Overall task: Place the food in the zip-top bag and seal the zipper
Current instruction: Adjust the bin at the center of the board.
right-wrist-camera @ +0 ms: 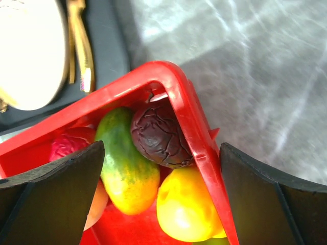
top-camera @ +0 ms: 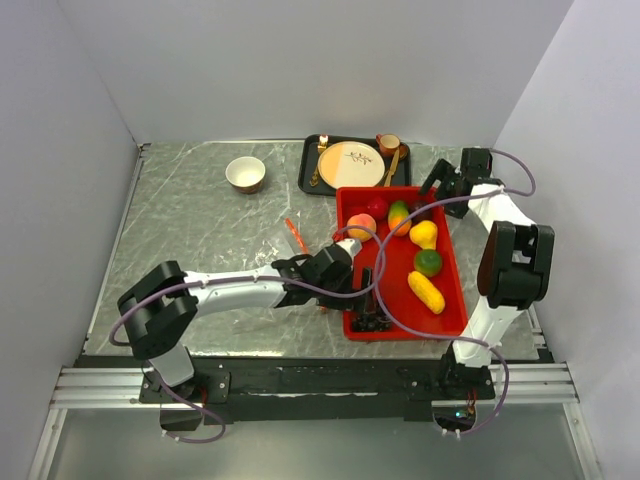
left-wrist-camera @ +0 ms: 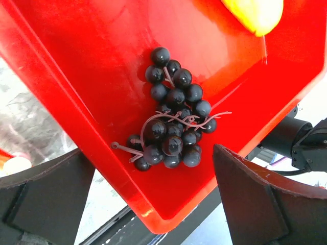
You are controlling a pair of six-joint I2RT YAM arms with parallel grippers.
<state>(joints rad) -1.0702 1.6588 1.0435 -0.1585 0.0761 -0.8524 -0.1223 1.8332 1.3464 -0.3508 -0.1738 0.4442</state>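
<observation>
Judging from how things lie, the task has hardly started: none of the food has reached the bag yet. Every piece sits in the red tray (left-wrist-camera: 76,66). The grape bunch (left-wrist-camera: 173,122) lies in the tray's near corner. The yellow banana-like piece (top-camera: 426,292), the lime (top-camera: 428,262) and the peach (top-camera: 361,225) are spread along its floor. The plum (right-wrist-camera: 158,135) is tucked into the far right corner, touching the mango (right-wrist-camera: 122,163). The lemon (right-wrist-camera: 186,204) is just beside them, and the red apple (right-wrist-camera: 69,145) is partly hidden behind the mango. The clear bag (top-camera: 303,245) lies flat on the tabletop (top-camera: 200,230), just left of the tray. It is hard to make out apart from its orange-red zipper (top-camera: 294,236). Whether its mouth is parted cannot be told from these views, and nothing shows inside it. The left end effector (top-camera: 370,300) hangs over the grape bunch with its fingers spread wide either side, holding nothing. The right end effector (top-camera: 447,185) hovers at the tray's far right corner above the plum, likewise released and empty. What is left is nearly everything: each fruit has to be lifted across into the bag, and then the zipper has to be run shut. The grapes look like the likely first pick for the left arm, with the plum or mango for the right.
</observation>
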